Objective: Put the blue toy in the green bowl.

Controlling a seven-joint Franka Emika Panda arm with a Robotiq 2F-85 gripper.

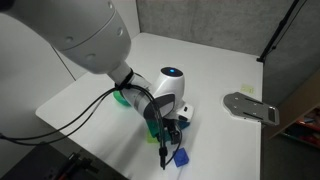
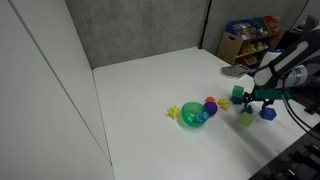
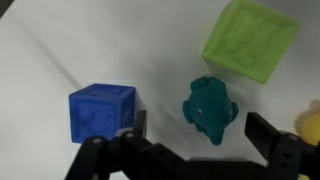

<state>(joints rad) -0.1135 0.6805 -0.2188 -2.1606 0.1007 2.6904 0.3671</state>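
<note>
One gripper [image 3: 198, 125] spread open above teal toy [image 3: 210, 108], green bowl [image 1: 121, 97] partly hidden behind arm [image 1: 80, 35]

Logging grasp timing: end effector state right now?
End effector: open, nothing held; small dark teal toy sits between its jaws in the wrist view.

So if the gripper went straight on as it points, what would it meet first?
Probably the teal toy, which lies between the open fingers in the wrist view; how far off it is remains unclear.
</note>
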